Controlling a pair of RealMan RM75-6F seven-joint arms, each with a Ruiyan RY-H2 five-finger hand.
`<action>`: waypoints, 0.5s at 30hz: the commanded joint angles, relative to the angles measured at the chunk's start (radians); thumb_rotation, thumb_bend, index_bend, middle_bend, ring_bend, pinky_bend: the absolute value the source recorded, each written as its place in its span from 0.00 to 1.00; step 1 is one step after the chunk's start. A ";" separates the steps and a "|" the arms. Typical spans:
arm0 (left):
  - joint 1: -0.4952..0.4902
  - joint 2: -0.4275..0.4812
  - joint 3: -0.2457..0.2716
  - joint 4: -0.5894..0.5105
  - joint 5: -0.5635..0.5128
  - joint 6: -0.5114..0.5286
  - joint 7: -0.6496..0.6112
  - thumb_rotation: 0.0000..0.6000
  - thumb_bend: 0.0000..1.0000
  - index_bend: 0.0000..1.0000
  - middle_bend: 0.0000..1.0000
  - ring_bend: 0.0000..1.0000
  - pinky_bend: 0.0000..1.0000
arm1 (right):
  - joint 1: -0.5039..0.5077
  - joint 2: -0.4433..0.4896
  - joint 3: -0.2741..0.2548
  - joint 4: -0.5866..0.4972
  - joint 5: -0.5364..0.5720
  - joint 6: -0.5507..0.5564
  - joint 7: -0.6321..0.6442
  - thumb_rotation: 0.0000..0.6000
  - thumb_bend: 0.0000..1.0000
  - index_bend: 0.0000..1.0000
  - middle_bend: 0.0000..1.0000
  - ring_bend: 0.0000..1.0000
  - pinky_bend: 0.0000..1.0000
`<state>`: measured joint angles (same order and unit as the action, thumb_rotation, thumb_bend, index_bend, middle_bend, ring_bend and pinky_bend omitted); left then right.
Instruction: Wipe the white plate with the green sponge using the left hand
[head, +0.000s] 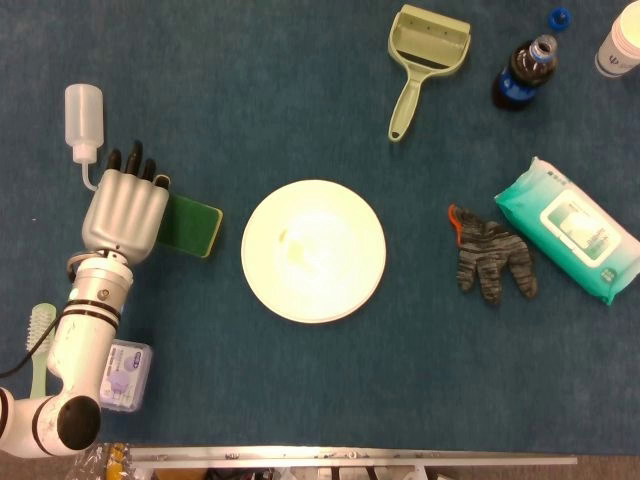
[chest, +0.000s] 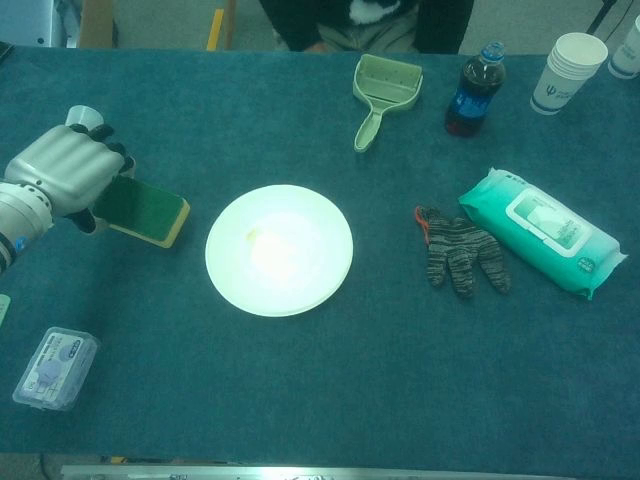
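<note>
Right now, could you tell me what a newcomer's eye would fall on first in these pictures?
The round white plate stands out first, bright at the middle of the dark blue cloth. Just to its left, apart from the rim, the silver left hand holds the flat green sponge. To the right lie a dark knitted glove and a teal pack of wet wipes.

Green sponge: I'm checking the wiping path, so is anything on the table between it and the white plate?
Nothing visible. The left robot hand holds the green sponge just left of the white plate, with only bare blue tablecloth between them.
</note>
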<state>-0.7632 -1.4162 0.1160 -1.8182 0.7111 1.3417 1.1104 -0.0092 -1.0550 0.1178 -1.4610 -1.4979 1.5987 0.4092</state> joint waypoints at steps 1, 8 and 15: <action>0.005 0.000 -0.002 0.006 -0.001 -0.008 -0.002 0.92 0.24 0.37 0.19 0.05 0.14 | 0.000 0.001 0.000 -0.003 -0.001 0.000 -0.002 1.00 0.18 0.34 0.40 0.26 0.31; 0.017 0.005 -0.008 0.014 0.000 -0.033 -0.013 0.88 0.24 0.28 0.17 0.05 0.14 | 0.001 0.003 0.000 -0.011 0.001 0.001 -0.013 1.00 0.18 0.34 0.40 0.26 0.31; 0.027 0.017 -0.013 0.010 0.013 -0.049 -0.029 0.85 0.24 0.11 0.13 0.04 0.14 | 0.004 0.002 0.001 -0.016 -0.001 0.000 -0.020 1.00 0.18 0.34 0.40 0.26 0.31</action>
<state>-0.7371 -1.4006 0.1036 -1.8075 0.7221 1.2937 1.0828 -0.0054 -1.0528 0.1188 -1.4767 -1.4990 1.5985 0.3894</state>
